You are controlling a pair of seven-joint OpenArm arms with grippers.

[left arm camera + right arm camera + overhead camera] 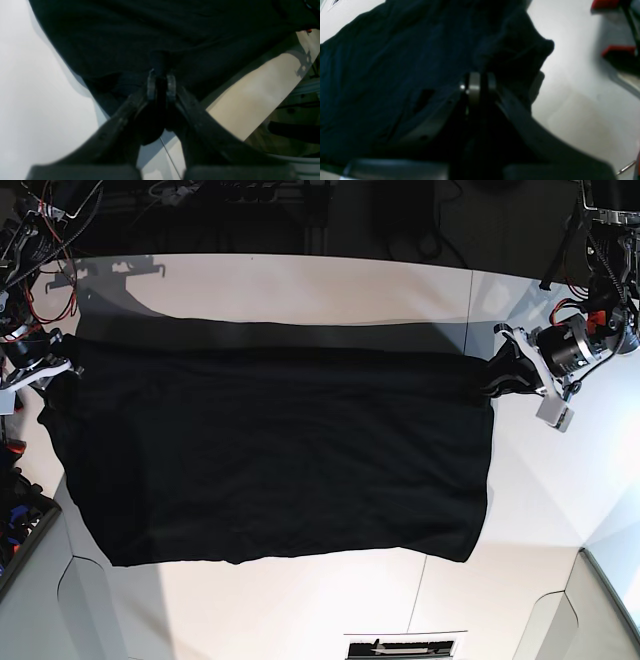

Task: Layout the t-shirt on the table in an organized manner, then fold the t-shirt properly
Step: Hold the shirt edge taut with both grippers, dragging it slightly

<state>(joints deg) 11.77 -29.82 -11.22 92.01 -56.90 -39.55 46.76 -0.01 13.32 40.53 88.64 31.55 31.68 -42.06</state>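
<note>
No lettering readable on the large black fabric t-shirt (280, 460), spread across the smooth white table (300, 610). Left gripper (161, 83), base view's right, jaws pinched on cloth; right gripper (480, 85), at left edge, likewise. Red cables (40, 300) upper left.

I'm standing in what looks like a robotics lab. A wide, smooth white table (300, 610) with cut-out corners is filling the room's middle, and bundles of red and black cables (40, 290) are hanging along its far left edge. A dark metal equipment frame (260, 210) is running behind the far edge, and a cable-fed black robot arm (575, 345) is reaching in at the far right corner.
</note>
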